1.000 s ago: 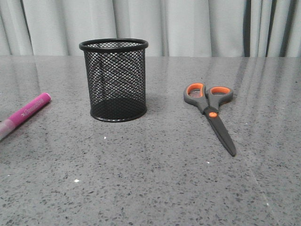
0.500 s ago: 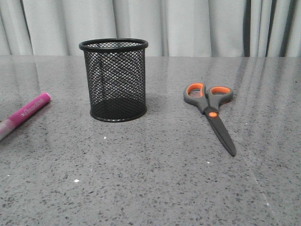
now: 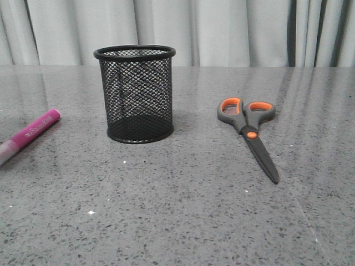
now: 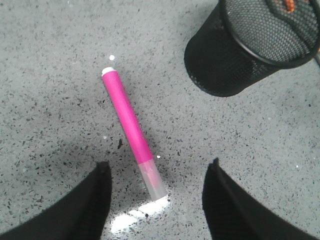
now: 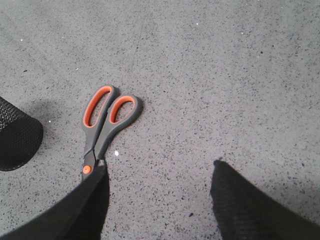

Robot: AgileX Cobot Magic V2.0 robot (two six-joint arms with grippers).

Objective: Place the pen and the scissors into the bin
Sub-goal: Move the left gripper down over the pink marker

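Observation:
The magenta pen lies flat on the table at the left edge of the front view, pale cap end toward me. My left gripper hangs open above it, the cap end between its two fingers without touching. The black mesh bin stands upright left of centre. Grey and orange scissors lie flat to the right, handles away from me. My right gripper is open over bare table beside them; one finger hides the blades. Neither gripper shows in the front view.
The grey speckled table runs to a pale curtain at the back. The bin's base shows at the edge of the right wrist view. A bright glare patch lies on the table below the pen's cap.

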